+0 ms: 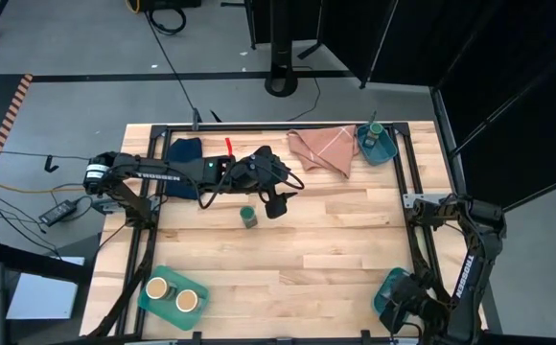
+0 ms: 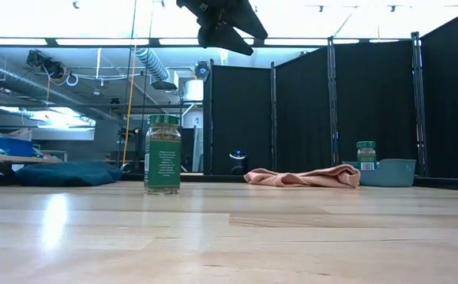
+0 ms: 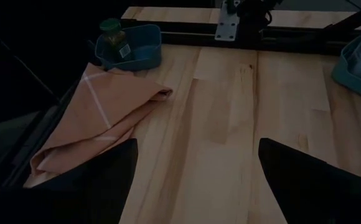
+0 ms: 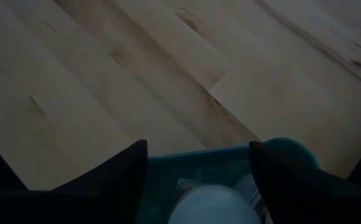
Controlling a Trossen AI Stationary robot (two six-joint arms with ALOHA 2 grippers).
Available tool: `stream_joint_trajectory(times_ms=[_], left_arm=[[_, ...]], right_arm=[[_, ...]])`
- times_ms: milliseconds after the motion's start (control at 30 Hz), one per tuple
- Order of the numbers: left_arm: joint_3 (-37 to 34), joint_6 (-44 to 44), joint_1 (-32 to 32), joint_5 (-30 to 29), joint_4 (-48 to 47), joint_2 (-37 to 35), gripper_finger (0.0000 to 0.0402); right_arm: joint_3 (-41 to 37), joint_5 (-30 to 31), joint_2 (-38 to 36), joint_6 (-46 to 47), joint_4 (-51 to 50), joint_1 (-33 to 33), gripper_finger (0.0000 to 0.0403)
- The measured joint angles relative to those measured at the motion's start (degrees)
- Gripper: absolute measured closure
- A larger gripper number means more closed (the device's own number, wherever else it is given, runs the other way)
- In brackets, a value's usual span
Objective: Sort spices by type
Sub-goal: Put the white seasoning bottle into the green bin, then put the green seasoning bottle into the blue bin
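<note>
A green-lidded spice jar [image 1: 248,217] [image 2: 163,154] stands upright on its base mid-table. My left gripper [image 1: 278,203] [image 3: 196,146] hangs open above the table just right of it, nothing between its fingers. Another green-lidded jar [image 1: 374,125] [image 3: 112,34] stands in the far-right teal bin [image 1: 382,150]. Two tan-lidded jars [image 1: 174,294] stand in the near-left teal bin [image 1: 147,302]. My right gripper [image 1: 398,307] [image 4: 196,149] is open over the near-right teal bin [image 4: 218,158]; its fingers stand either side of a white-lidded jar [image 4: 211,205] in that bin.
A pink folded cloth [image 1: 321,149] [image 3: 99,118] lies beside the far-right bin, and a dark blue cloth [image 1: 184,150] lies at the far left. A black frame [image 1: 288,127] borders the table's far and side edges. Bare wood spreads across the table's middle.
</note>
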Motion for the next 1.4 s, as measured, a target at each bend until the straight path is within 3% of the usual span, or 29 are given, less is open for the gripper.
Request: stream_joint_trajectory(times_ms=[300,600,867,1100,1400], left_arm=[[0.00,0.08,0.00,-0.34,0.39,0.00,0.0063],[-0.01,-0.04,0.00,-0.45,0.41,0.00,0.0063],[-0.02,-2.69,0.00,2.45,5.45,0.00,0.0063],[4.02,-6.17,0.00,10.15,5.00,0.04,0.0062],[22.27,-1.24,-2.76,11.39,-13.32,0.04,0.0062]], right_arm=[[0.00,0.00,0.00,-0.96,0.33,0.00,0.0140],[-0.02,-0.02,-0.28,-1.10,1.35,-0.35,0.0136],[-0.02,2.99,-6.02,-4.68,0.61,-2.41,0.0136],[-0.02,13.81,-15.50,-17.54,-1.57,-8.04,0.0134],[-0.02,26.99,-29.30,-46.11,-1.24,-19.65,0.0134]])
